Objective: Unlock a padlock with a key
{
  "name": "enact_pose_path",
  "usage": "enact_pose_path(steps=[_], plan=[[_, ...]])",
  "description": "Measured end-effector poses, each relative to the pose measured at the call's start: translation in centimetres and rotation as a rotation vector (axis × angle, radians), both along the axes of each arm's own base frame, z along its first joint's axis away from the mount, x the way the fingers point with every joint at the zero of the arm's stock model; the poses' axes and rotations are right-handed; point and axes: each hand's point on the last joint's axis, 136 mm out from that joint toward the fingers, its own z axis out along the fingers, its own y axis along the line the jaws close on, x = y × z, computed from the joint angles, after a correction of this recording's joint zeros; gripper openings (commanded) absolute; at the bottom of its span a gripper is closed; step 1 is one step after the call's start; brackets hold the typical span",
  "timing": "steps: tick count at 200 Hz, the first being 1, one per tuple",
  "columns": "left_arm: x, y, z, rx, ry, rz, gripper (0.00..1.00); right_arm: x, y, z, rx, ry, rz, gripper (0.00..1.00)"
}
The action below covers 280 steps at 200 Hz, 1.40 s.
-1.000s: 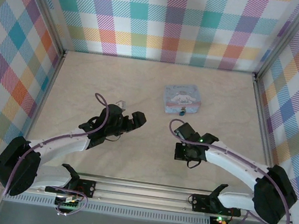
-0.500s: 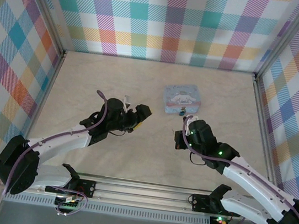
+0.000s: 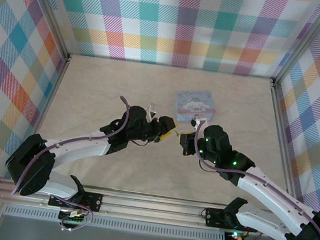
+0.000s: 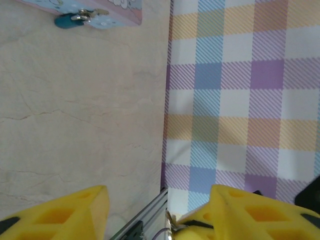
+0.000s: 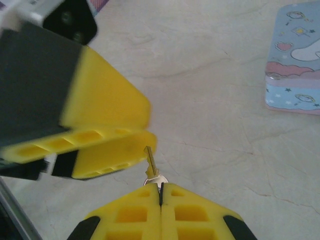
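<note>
- The left claw (image 4: 157,207) hung in front of the tin box (image 3: 195,104) and off to its left, its yellow fingers (image 4: 75,207) standing apart with nothing between them. I took it to be closing, about to take the key.
- Compared with half a second earlier, that arm had swung rightward across the desk (image 3: 105,88). It now sat nearer the box and almost nose to nose with the other claw.
- The key (image 5: 150,162) was just in front of the box, off its near left corner. It stuck out of the right claw (image 5: 160,189) with its blade pointing at the left claw's fingers, close to them. Gripped by the bow like that, the blade stayed free for the keyhole.
- The right claw was clamped shut on the key. It had crept a little to the left over the same half second, closing the gap between the two.
- The padlock (image 4: 75,18) hung on the box's front face, untouched by either claw. To my eye the lock was not yet engaged, and the key pointed away from it.
</note>
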Motion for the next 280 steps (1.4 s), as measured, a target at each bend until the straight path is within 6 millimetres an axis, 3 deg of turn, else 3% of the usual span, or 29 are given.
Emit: enact_pose_path(steps=[109,117,170,201,234,253,280], plan=[[-0.2,-0.9,-0.9,0.005,0.009,-0.017,0.05,-0.3,0.2,-0.4,0.005,0.009,0.014,0.0],[-0.1,-1.0,-0.6,-0.001,0.004,-0.019,0.0,-0.3,0.2,-0.5,0.003,0.011,0.014,0.08],[0.0,-0.6,0.3,0.044,-0.09,-0.025,0.0,-0.8,-0.2,-0.3,0.018,0.032,0.009,0.5],[-0.4,0.2,3.2,0.067,-0.231,-0.044,0.0,-1.4,-1.2,2.9,0.144,0.016,0.037,0.68],[-1.3,1.1,7.5,0.044,-0.396,-0.064,0.0,-2.4,-0.6,6.1,0.29,0.004,0.141,0.73],[-1.7,1.3,8.8,0.03,-0.454,-0.077,0.0,-3.3,0.7,6.4,0.332,0.041,0.225,0.73],[-2.0,1.3,9.3,0.028,-0.486,-0.092,0.0,-3.7,2.1,5.9,0.362,0.113,0.296,0.7]])
